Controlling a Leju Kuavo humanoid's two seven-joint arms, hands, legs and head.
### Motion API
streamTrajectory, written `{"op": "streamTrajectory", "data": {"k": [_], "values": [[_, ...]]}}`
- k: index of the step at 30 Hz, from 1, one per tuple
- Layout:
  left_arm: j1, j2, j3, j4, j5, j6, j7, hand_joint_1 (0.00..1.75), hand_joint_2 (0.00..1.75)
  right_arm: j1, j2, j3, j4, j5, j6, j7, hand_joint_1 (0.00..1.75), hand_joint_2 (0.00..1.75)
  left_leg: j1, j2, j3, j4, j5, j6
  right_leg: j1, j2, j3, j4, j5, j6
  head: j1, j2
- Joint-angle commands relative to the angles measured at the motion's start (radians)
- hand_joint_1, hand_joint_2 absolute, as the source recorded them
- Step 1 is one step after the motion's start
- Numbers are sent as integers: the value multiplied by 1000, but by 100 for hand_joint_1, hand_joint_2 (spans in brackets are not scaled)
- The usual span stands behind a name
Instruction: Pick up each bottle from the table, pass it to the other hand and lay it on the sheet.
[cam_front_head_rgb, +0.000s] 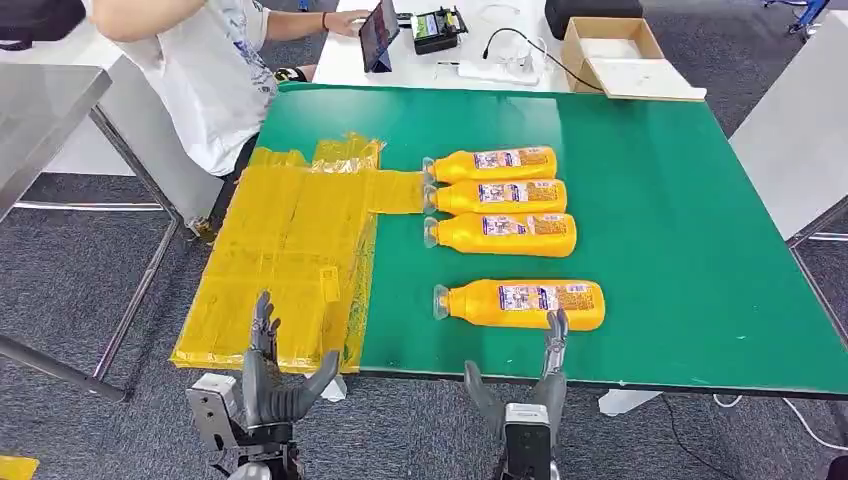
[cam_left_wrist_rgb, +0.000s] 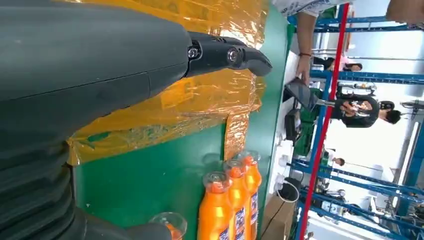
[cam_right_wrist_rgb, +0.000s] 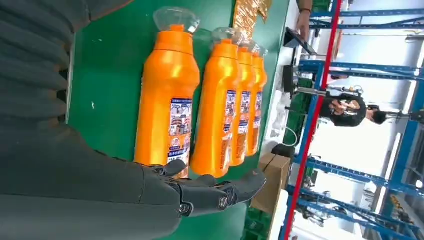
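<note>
Four orange bottles lying flat on green desk (cam_front_head_rgb: 650, 200), nearest bottle (cam_front_head_rgb: 525, 303) beside right robot hand (cam_front_head_rgb: 535, 385); yellow sheet (cam_front_head_rgb: 285, 260) at left; both robot hands, left (cam_front_head_rgb: 268, 385), spread, empty; likely rigid, smooth, weighty; grip mid-body

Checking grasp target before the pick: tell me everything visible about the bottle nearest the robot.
The nearest bottle is orange plastic with a clear domed cap and a blue-and-white printed label. It lies on its side on the green table, cap pointing toward the yellow sheet, set apart from the three bottles lying side by side beyond it. The right hand is open, its fingertips held higher than the bottle and not touching it.
</note>
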Motion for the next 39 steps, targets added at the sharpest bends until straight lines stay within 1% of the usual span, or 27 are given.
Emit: {"op": "streamTrajectory", "data": {"k": [1,2,3,5,6,7,8,9,10,11,14,16,17,19,20,24,25,26,27,30,32,33,34,35,36,38,39], "values": [[-29,24,19,45,1,-6,2,0,175,-21,-21,5,52,14,-26,11,0,175,0,3,8,-3,-1,3,1,0,7,-3,-1,-2,0,0],[-35,27,25,40,-3,-9,-6,0,175,-25,-28,13,54,48,-29,26,0,175,-1,2,5,-2,-1,2,0,0,4,-2,-1,-1,0,0],[-43,29,31,36,-5,-16,-10,0,175,-31,-35,17,55,83,-36,42,0,175,0,2,7,-3,-1,2,1,0,6,-3,-1,-2,0,0],[-62,33,33,28,-4,-50,-5,0,175,-29,-27,-16,15,176,-36,28,0,175,-1,3,8,-3,-1,3,1,0,7,-3,-1,-2,0,0],[-71,33,31,31,-7,-59,-3,0,175,-29,-27,-29,-12,219,-36,38,0,175,0,1,4,-2,0,2,0,-1,4,-2,0,-1,0,0],[-84,31,28,40,-10,-67,-3,0,175,-35,-44,-31,-45,267,-36,65,0,175,0,2,7,-3,-1,3,1,-1,7,-3,-1,-2,0,0],[-91,29,28,47,-9,-69,-4,0,175,-42,-61,-33,-66,315,-36,100,0,175,-1,1,4,-1,0,2,0,-2,4,-1,-1,-1,0,0],[-98,29,25,50,-8,-75,-9,0,175,-52,-84,-32,-84,349,-36,137,0,175,-1,2,6,-2,-1,3,0,-1,6,-2,-1,-2,0,0],[-103,31,22,51,-11,-81,-15,0,175,-70,-120,-38,-92,410,-22,207,0,175,-1,0,2,-1,0,2,0,-1,2,-1,0,-1,0,0],[-105,32,19,49,-22,-80,-23,0,175,-79,-134,-58,-103,411,-12,211,0,175,-1,1,4,-2,0,3,0,-2,4,-2,0,-1,0,0],[-108,31,15,55,-39,-86,-25,0,175,-117,-177,-125,-89,454,33,255,0,175,-1,1,6,-3,0,4,0,-2,7,-4,0,-1,0,0],[-121,35,16,77,-66,-88,-25,0,175,-149,-190,-157,-63,561,-2,277,0,175,-2,1,7,-3,0,4,0,-2,8,-4,0,-1,0,0],[-129,32,23,90,-72,-90,-26,0,175,-167,-196,-162,-46,612,-6,303,0,175,-2,1,4,-2,1,3,-1,-1,5,-2,1,0,0,0],[-146,26,39,120,-73,-103,-28,0,175,-208,-212,-163,-18,640,7,333,0,175,-2,1,3,-2,1,3,-1,0,4,-2,1,0,0,0],[-154,22,45,132,-74,-111,-32,0,175,-231,-222,-160,0,650,20,349,0,175,-2,3,7,-3,0,4,-1,0,8,-3,1,-1,0,0],[-167,16,43,147,-82,-128,-35,0,175,-289,-243,-159,65,649,83,389,0,175,-2,3,5,-2,1,3,-1,1,5,-2,1,-1,0,0],[-168,15,42,149,-84,-132,-35,0,175,-295,-239,-163,66,574,120,366,0,175,-1,3,8,-3,0,4,0,0,8,-4,1,-1,0,0],[-168,16,41,152,-84,-133,-34,0,175,-297,-228,-172,65,458,193,335,0,175,-1,3,5,-2,1,3,0,0,6,-3,1,-1,0,0],[-167,16,41,152,-85,-133,-34,0,175,-299,-231,-175,65,454,196,334,0,175,-1,2,3,-1,1,2,0,0,3,-2,1,0,0,0],[-167,16,41,152,-85,-133,-34,0,175,-299,-231,-175,65,454,196,334,0,175,-1,3,8,-3,0,4,0,0,8,-3,0,-1,0,0],[-166,19,40,153,-89,-136,-37,0,175,-300,-232,-180,57,391,247,326,0,175,-1,2,4,-1,0,3,0,0,5,-2,0,0,0,0],[-168,19,41,156,-91,-137,-37,0,175,-311,-245,-176,71,399,269,345,0,175,-1,3,7,-2,0,3,0,0,7,-2,0,-1,0,0],[-172,19,42,159,-93,-139,-38,0,175,-325,-255,-182,83,390,294,362,0,175,-1,1,3,-1,0,2,0,0,4,-1,0,0,0,0],[-175,18,45,163,-94,-142,-38,0,175,-343,-272,-182,108,377,348,391,0,175,-1,2,6,-2,0,3,0,0,7,-3,0,-1,0,0],[-180,19,45,169,-97,-148,-39,0,175,-364,-273,-201,126,315,397,378,0,175,-1,3,7,-2,0,4,0,0,8,-3,0,-1,0,0],[-189,19,45,185,-92,-169,-36,0,175,-416,-302,-193,186,281,491,401,0,175,-1,2,4,-1,1,3,-1,0,4,-1,1,0,0,0],[-193,19,44,196,-95,-175,-40,0,175,-459,-319,-179,239,270,547,418,0,175,-1,3,5,-2,1,4,0,1,6,-2,1,-1,0,0]]}}
